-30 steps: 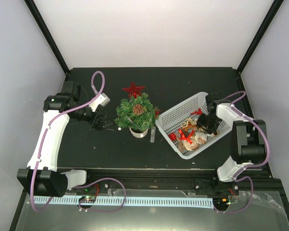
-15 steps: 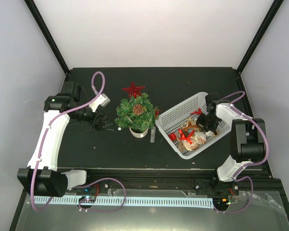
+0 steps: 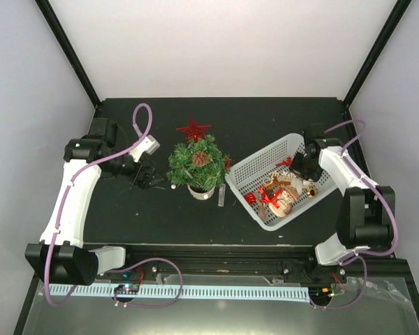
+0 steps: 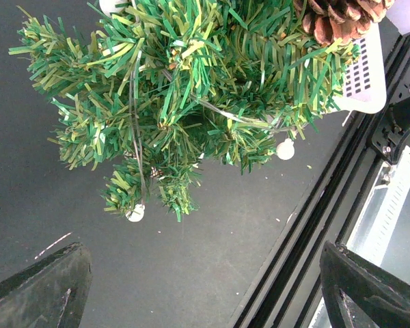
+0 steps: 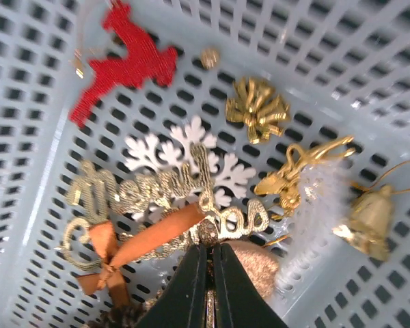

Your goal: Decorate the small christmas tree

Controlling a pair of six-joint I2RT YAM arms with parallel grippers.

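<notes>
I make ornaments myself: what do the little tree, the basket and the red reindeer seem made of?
Small christmas tree: probably plastic; flat, slit green strips as needles. Basket: white moulded plastic, smooth with an even grid of holes. Red reindeer: flat cutout, grainy glitter-like coating; core unclear.

Bristly plastic small christmas tree (image 4: 191, 96), smooth white plastic basket (image 5: 27, 171), glittery red reindeer (image 5: 126, 65), matt black table (image 4: 212, 260)

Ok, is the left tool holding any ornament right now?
No, the left tool stands wide open and empty, facing the small christmas tree.
</notes>
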